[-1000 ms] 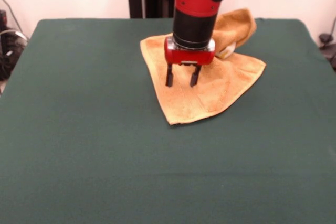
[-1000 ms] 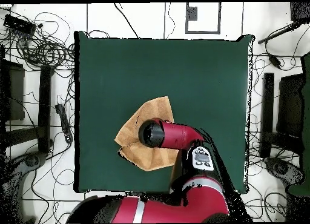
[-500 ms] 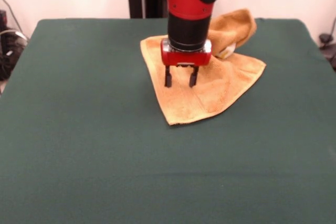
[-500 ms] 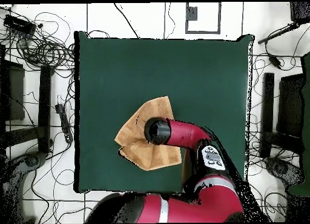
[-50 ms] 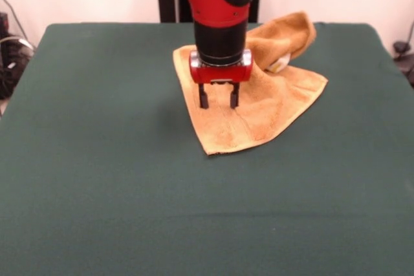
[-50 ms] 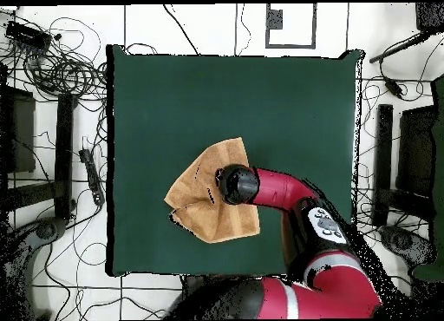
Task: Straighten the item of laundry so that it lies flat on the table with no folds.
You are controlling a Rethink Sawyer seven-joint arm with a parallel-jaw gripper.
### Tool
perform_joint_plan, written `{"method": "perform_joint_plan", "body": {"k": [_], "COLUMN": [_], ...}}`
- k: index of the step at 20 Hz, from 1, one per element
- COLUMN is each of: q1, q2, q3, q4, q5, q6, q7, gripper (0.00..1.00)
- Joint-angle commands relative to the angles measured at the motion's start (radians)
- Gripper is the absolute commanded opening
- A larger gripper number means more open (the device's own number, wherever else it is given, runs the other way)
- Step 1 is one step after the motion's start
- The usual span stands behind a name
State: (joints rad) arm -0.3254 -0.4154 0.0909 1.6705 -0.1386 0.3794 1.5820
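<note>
The golden-orange towel, the item of laundry (image 5: 272, 105), lies on the green table (image 5: 97, 179) with its far right corner folded over into a raised hump (image 5: 288, 33); a small white label (image 5: 279, 64) shows under that fold. From above, the item of laundry (image 6: 195, 200) sits left of the table's (image 6: 286, 101) middle. My gripper (image 5: 217, 103) hangs open just above the towel's left part, fingers (image 5: 204, 98) pointing down with nothing between them. In the overhead view the wrist (image 6: 236, 184) covers the gripper.
Cables (image 6: 61, 66) and dark equipment (image 6: 403, 161) ring the table on the floor. The red arm (image 6: 295, 196) reaches in over the table's far edge.
The gripper has shifted left over the towel in the front view, staying open at about the same height. The towel has not moved.
</note>
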Motion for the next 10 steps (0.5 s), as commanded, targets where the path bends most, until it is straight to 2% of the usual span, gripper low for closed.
{"method": "perform_joint_plan", "body": {"k": [1,10], "q1": [-0.135,-0.163], "q2": [0.351,0.351], "q3": [0.011,0.027], "q4": [-0.141,-0.172], "q5": [-0.174,-0.251], "q6": [-0.216,-0.183], "q7": [-0.039,-0.024], "gripper": [1.00,1.00]}}
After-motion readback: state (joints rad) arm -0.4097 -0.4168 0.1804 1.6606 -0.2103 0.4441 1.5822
